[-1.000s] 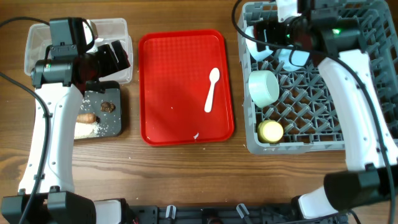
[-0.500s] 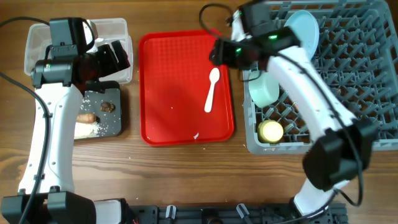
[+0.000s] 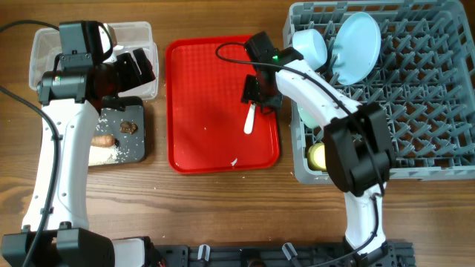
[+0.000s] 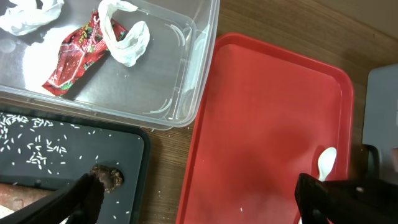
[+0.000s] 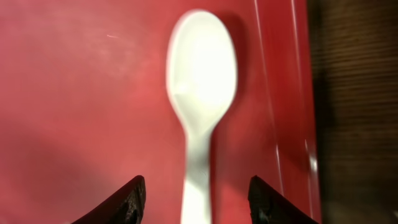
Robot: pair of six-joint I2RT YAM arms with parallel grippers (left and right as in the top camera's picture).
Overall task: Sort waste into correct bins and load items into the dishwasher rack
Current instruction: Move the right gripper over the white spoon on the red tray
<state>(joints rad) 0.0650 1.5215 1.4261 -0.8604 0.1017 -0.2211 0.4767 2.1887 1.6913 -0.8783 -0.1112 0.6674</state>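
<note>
A white plastic spoon (image 3: 250, 119) lies on the red tray (image 3: 208, 111); it also shows in the right wrist view (image 5: 200, 99) and the left wrist view (image 4: 326, 163). My right gripper (image 3: 260, 93) hangs open just above the spoon, one finger on each side of its handle (image 5: 196, 199). My left gripper (image 3: 133, 68) is open and empty over the clear bin (image 3: 44, 52) and the black bin (image 3: 133, 144). The grey dishwasher rack (image 3: 438, 111) holds a light blue plate (image 3: 355, 55), a cup (image 3: 312, 46) and a yellow item (image 3: 319, 156).
The clear bin holds a red wrapper (image 4: 78, 53) and crumpled white tissue (image 4: 127, 34). The black bin (image 4: 74, 162) holds food scraps (image 4: 109, 177) and rice grains. Bare wood table (image 3: 223, 208) lies in front of the tray.
My right arm swung left from the dishwasher rack to the red tray and came down over the spoon. The left arm has not moved.
</note>
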